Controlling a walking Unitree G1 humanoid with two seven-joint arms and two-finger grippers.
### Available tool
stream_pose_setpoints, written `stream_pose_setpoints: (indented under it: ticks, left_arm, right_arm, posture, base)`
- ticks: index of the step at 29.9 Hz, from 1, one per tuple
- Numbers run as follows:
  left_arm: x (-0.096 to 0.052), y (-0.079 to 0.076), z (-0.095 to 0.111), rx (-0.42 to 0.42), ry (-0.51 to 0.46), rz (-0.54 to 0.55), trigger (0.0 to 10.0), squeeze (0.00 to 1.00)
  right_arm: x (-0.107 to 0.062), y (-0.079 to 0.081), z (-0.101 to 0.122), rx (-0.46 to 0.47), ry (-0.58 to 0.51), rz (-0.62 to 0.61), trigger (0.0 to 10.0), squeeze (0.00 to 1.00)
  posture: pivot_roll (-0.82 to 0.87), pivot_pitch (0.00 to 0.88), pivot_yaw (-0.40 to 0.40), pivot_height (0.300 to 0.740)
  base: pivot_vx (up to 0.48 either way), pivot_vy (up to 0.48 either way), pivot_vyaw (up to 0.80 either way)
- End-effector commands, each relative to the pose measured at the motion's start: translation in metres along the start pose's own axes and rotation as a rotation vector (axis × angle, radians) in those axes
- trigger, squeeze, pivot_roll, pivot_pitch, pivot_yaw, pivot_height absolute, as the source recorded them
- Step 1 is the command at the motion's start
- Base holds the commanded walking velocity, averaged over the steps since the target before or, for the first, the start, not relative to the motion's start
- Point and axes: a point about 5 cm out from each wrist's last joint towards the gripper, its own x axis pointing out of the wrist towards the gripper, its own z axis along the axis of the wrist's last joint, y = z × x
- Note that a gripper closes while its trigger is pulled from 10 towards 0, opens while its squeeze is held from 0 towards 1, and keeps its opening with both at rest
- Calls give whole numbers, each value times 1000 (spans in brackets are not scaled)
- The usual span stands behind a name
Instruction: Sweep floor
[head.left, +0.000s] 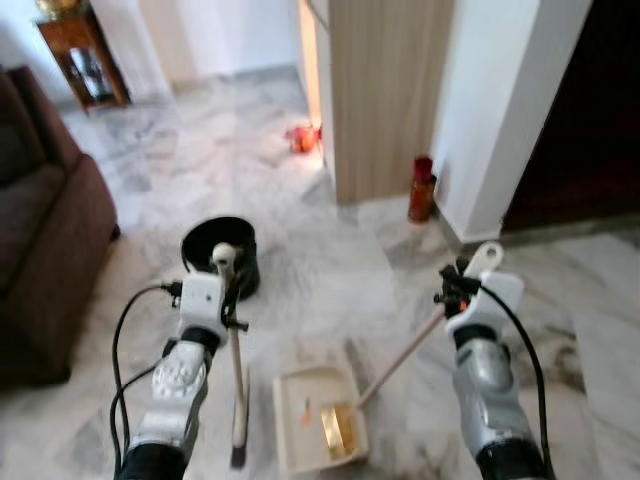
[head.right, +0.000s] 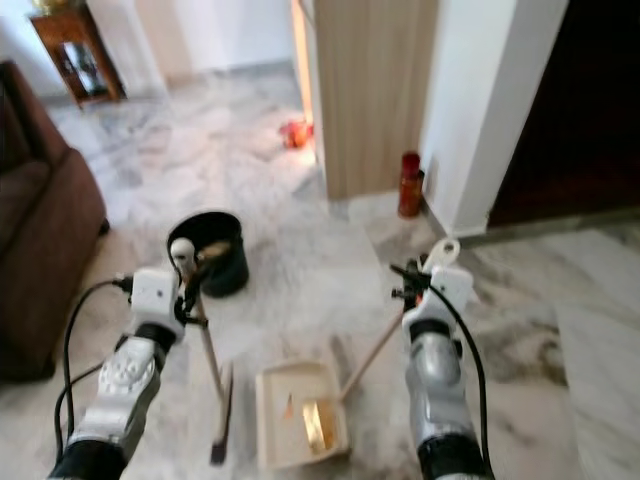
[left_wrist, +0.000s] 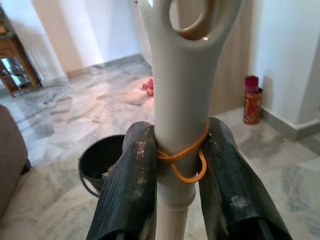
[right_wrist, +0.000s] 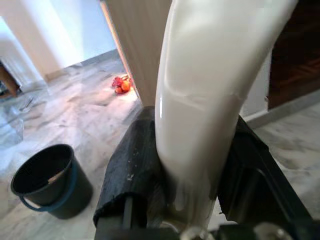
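My left gripper is shut on the white top of a broom handle, which has an orange rubber band around it. The stick runs down to a dark brush on the marble floor. Shut on the white looped handle of a cream dustpan is my right gripper. That handle's stick slants down to the left to the pan. The pan lies on the floor between my arms and holds a gold wrapper and a small orange scrap.
A black bucket stands just beyond the broom. A brown sofa fills the left side. Ahead are a wooden panel, a red canister at its foot, a red-orange object on the floor and a side table.
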Motion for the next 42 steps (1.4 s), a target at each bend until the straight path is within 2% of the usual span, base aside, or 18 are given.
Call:
stream_pose_setpoints:
  ticks: [1,15,24,27,32,36,42]
  left_arm:
    - [2,4,6,16,-26,1,10000,0]
    - [3,1,7,17,-24,-5,10000,0]
    - [3,-1,6,23,-13,-8,10000,0]
    - [4,0,5,35,-2,-10,10000,0]
    - [5,0,4,36,6,-7,10000,0]
    - [5,0,4,37,10,-11,10000,0]
    - [5,-1,3,34,16,-12,10000,0]
  right_arm:
    - [3,7,10,0,-47,24,10000,0]
    - [4,11,9,6,-41,42,10000,0]
    - [4,11,9,3,-39,52,10000,0]
    - [4,16,11,-5,-51,84,10000,0]
    - [3,20,9,-15,-46,110,10000,0]
    - [3,21,7,14,-31,110,10000,0]
    - [3,19,9,-10,-36,122,10000,0]
  posture:
    - [24,0,66,740]
    - [21,0,70,740]
    - [22,0,69,740]
    - [23,0,69,740]
    - [24,0,70,740]
    - [23,0,70,740]
    - [22,0,68,740]
  base:
    - [0,394,0]
    - [0,377,0]
    - [0,0,0]
    - [0,0,265]
    - [298,0,764]
    - [390,0,0]
    - [389,0,0]
